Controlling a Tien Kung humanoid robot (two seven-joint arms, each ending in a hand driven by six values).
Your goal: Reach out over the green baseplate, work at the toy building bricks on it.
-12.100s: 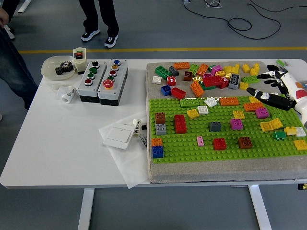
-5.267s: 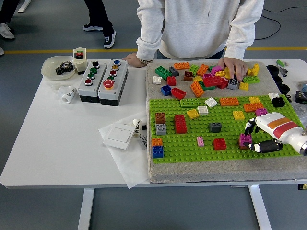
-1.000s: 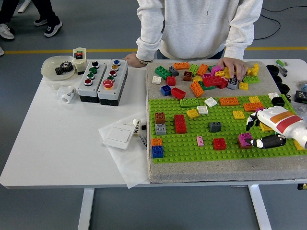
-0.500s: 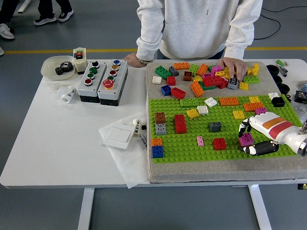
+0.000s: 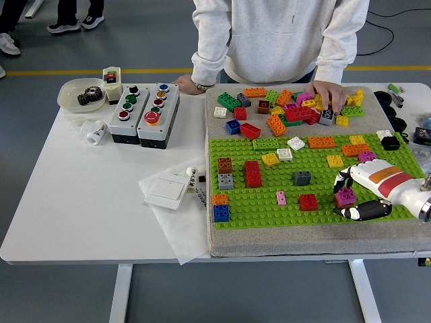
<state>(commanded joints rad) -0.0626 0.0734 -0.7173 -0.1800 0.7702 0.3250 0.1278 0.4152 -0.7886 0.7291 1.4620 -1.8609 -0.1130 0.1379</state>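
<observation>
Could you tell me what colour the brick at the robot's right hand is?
Magenta brick, by the right hand; head view.

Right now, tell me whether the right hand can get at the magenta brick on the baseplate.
Probably yes: the right hand already brackets the magenta brick, fingers behind it, thumb in front, with nothing between them.
</observation>
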